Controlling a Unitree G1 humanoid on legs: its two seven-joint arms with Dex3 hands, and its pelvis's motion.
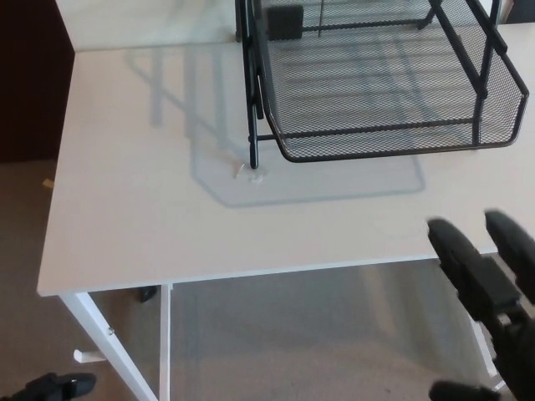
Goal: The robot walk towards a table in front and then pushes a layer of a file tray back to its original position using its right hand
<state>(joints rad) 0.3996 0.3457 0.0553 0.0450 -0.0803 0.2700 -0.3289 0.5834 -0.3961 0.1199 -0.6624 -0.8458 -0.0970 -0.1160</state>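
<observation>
Beyond the open right hand [489, 301], well apart, file tray [384, 92].

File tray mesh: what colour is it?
Black wire mesh file tray, seen in the head view.

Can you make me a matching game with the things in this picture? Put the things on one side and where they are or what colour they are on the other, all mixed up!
Things:
1. file tray
2. table
3. right hand
4. floor

Descriptions:
A. white, flat top
B. bottom right corner, fingers apart
C. black wire mesh
D. brownish, at the left below the table's edge

Pairs: 1-C, 2-A, 3-B, 4-D
</observation>
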